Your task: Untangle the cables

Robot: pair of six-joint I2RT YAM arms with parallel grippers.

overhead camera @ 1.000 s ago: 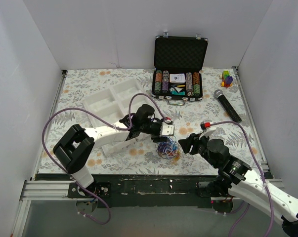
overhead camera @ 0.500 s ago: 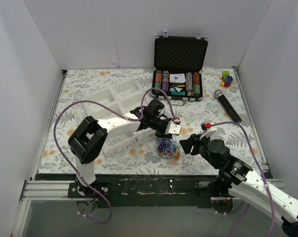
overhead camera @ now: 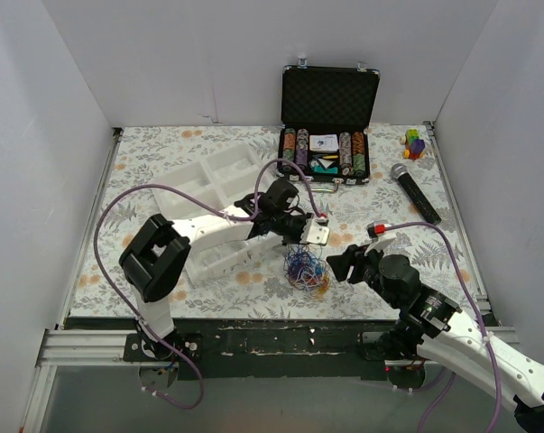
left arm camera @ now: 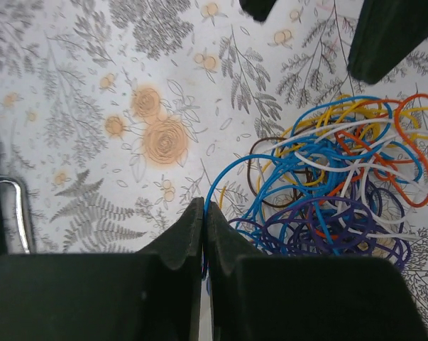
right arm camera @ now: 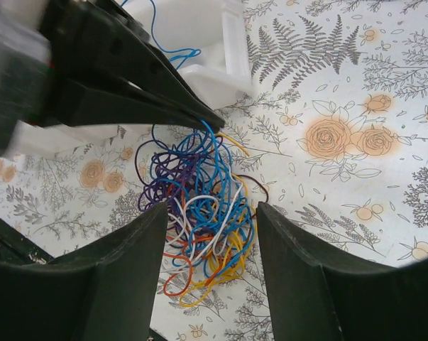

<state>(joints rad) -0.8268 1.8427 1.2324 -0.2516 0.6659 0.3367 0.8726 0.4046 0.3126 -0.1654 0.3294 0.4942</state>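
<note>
The left claw (left arm camera: 204, 207) is clenched. Its tips are pinched on what looks like a single blue cable (left arm camera: 231, 170) at the edge of the tangle of cables (left arm camera: 334, 170) nearest to it. The rest of the heap lies just beyond those tips and off to one side, on the desk (left arm camera: 93, 85).

The hold is thin and at the very tips, so the strand may slip out once it is pulled. The blue loop also seems threaded through the purple, orange, white and yellow ones around it. A pull could then drag the whole knot along, or cinch it tighter, rather than free one wire. The white tray (right arm camera: 199, 42) sits just behind this claw, and a loop swung that way could catch on its wall.

The right claw (right arm camera: 210, 212) is released, its fingers spread. The tangle lies between and just ahead of them, and I cannot see them touching anything. If it closes where it is, it may gather a bunch of strands, perhaps the blue one too, and the two arms would then pull against each other. The claws are also near one another over the heap, so a careless move could knock them together.
</note>
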